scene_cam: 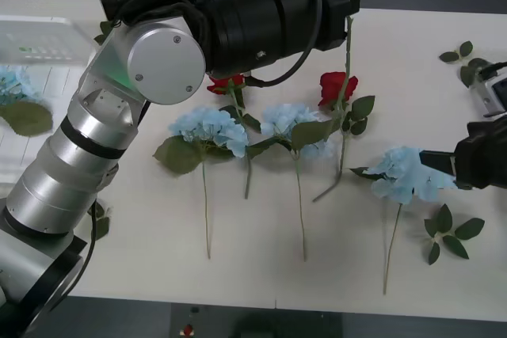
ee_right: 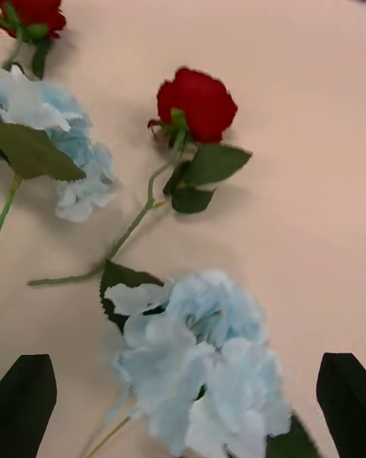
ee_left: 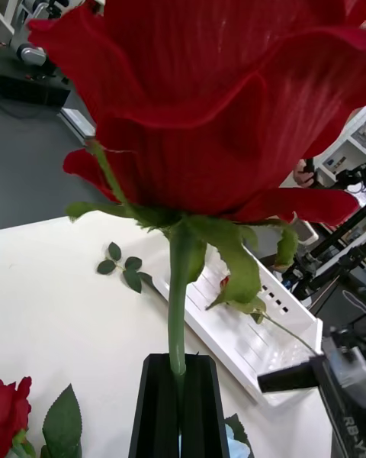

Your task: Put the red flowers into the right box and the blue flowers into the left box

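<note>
**Left claw lifts a red rose above the desk**

The left claw (ee_left: 179, 404) is clenched on the stem of a red rose (ee_left: 221, 91), held upright above the desk (scene_cam: 261, 275). The right claw (ee_right: 183, 404) hangs released over a blue flower (ee_right: 202, 359) at the desk's right side. Two more blue flowers (scene_cam: 210, 128) lie mid-desk, with two red roses (scene_cam: 337, 86) just behind them. The left box (scene_cam: 40, 37) holds one blue flower (scene_cam: 14, 83).
</note>
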Controlling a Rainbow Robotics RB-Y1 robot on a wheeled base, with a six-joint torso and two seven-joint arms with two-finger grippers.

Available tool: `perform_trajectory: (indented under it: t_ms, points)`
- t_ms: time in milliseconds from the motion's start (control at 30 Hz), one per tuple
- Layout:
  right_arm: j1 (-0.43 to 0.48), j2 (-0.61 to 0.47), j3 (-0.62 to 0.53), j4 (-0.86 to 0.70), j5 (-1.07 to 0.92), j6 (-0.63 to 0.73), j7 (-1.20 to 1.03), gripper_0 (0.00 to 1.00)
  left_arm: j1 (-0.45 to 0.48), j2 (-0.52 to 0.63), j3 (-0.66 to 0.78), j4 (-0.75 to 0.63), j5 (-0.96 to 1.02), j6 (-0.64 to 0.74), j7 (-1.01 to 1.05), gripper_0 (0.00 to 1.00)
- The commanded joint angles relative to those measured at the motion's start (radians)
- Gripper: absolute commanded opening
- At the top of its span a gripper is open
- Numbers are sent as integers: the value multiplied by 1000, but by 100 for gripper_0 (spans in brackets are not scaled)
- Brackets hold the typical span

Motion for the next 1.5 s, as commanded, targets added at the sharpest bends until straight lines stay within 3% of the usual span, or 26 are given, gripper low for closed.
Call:
perform_trajectory:
  t_ms: [33,167,433,700,1100,1500]
  points:
    - [-102,42,3,64,-66,-8,121,100,-28,9,7,-16,6,-7,28,0]
    - [-212,93,0,178,-124,-11,222,100,-28,9,7,-16,6,-7,28,0]
    - [-332,153,12,343,-211,-28,234,100,-28,9,7,-16,6,-7,28,0]
    - [-350,153,71,394,-271,-72,216,100,-28,9,7,-16,6,-7,28,0]
    - [-364,93,31,475,-495,75,108,100,-28,9,7,-16,6,-7,28,0]
    - [-393,145,95,475,-443,-45,70,100,-28,9,7,-16,6,-7,28,0]
